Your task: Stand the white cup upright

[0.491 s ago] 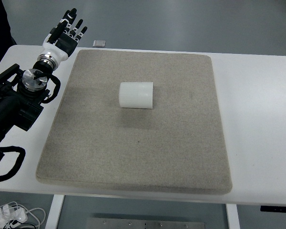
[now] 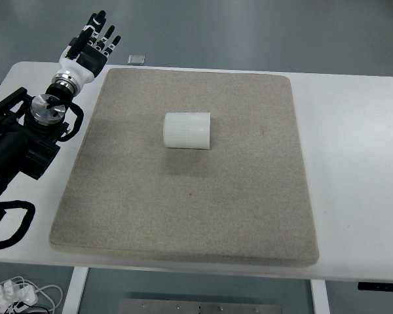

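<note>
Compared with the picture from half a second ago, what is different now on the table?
Nothing on the table has visibly changed. The ribbed white cup lies on its side on the beige felt mat as before, and the left hand stays beyond the mat's far left corner, fingers spread, holding nothing. The small grey square object at the white table's far edge has not moved either.
</note>
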